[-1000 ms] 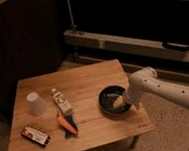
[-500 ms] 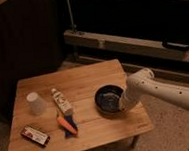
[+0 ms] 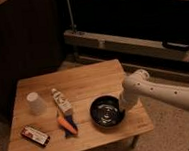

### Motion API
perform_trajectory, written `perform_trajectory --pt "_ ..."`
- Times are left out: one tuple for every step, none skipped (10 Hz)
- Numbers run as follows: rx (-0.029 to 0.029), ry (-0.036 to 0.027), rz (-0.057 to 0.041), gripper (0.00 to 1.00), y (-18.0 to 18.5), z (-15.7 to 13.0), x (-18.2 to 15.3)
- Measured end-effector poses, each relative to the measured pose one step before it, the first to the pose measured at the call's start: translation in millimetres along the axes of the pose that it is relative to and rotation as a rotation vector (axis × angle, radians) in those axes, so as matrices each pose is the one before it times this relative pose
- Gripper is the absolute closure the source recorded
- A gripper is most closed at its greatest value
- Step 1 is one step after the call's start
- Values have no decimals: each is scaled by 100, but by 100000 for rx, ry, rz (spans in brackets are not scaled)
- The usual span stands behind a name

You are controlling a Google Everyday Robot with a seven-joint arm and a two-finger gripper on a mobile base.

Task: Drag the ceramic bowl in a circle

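Your gripper [image 3: 123, 105] sits at the right rim of the ceramic bowl [image 3: 107, 114]. Its jaws are pressed together, apparently pinching that rim. The ceramic bowl rests flat on the bench [image 3: 88, 75], in the right front part of the top.

The main risk, as I judge it, is the thin hold. Glossy ceramic pinched at one spot can slip free or pivot, so the bowl may spin about the jaws instead of following them. If you pull upward at all, the far side could tip and scrape.

Watch the edges. The bench's right and front edges are both near the bowl, so a circle swung that way could carry it over the lip. To the left, the orange tool [image 3: 67, 124] lies just beside the bowl, with the white tube [image 3: 61, 100] behind it, and a wide arc would shove them. The white cup [image 3: 35, 102] and red packet [image 3: 35, 135] are well apart. The open room lies toward the back of the bench, so keep your circle small and biased there.
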Motion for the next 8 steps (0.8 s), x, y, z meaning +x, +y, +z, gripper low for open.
perform_trajectory --pt "-2574 881 693 100 4 -12 226" --pt "-2542 1009 1194 100 375 -145 540" --pt "-2368 1625 1384 100 543 -467 947" --pt "-3222 2016 1843 100 810 -605 1473" --pt "-2484 2035 2242 100 678 -659 1719" --pt "-2171 1433 3417 100 1241 -461 1529" --pt "-2503 504 4180 100 1919 -127 1194" --pt "-1940 -516 2715 100 1105 373 764"
